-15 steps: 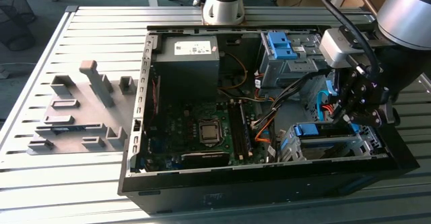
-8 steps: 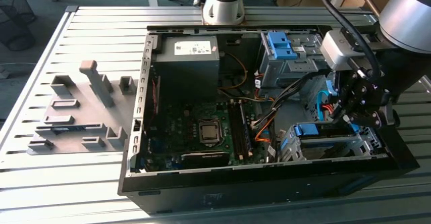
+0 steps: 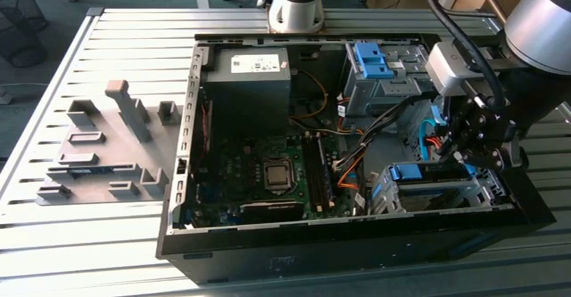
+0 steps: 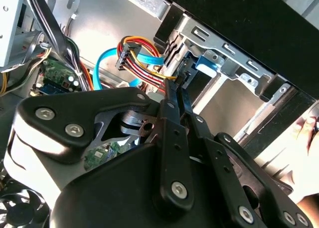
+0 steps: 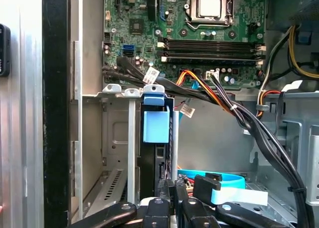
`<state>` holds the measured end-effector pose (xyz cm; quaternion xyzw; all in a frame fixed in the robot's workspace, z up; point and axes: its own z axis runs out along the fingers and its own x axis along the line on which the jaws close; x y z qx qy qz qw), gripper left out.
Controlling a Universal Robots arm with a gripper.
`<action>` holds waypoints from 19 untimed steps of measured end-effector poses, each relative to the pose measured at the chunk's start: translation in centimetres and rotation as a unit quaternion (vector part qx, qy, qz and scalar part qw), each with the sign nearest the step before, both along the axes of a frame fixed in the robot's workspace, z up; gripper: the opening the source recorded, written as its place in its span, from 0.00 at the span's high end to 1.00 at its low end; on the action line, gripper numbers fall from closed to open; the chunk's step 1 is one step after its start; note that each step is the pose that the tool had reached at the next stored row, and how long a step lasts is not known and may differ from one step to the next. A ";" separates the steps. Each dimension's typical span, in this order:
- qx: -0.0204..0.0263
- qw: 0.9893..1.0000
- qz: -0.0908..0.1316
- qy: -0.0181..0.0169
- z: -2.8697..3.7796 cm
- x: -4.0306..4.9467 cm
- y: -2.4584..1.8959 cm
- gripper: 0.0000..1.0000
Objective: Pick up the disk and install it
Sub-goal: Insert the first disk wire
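The disk stands on edge in the metal drive cage at the case's corner on the exterior view's right, with its blue frame on top. In the first wrist view the disk's blue tab and dark body fill a slot of the cage. My gripper hangs just above and beside the cage. In both wrist views its black fingers lie close together, shut, with the gripper at the disk's end. In the second wrist view the gripper points at the disk's blue frame inside the cage.
The open computer case lies on a slatted metal table. Inside are a dark power supply box, a taller blue bracket, the motherboard and cable bundles. A light blue flat cable lies beside my fingers. A grey fixture sits at the exterior view's left.
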<state>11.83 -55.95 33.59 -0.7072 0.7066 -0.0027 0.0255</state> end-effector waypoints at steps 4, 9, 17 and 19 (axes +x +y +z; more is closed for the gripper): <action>0.000 1.000 0.000 0.000 -0.01 0.00 -0.07 0.84; -0.007 1.000 0.000 0.000 -0.06 0.00 -0.11 0.84; -0.010 1.000 0.000 0.000 -0.06 0.00 -0.11 0.84; -0.009 1.000 0.000 0.000 -0.08 0.00 -0.12 0.84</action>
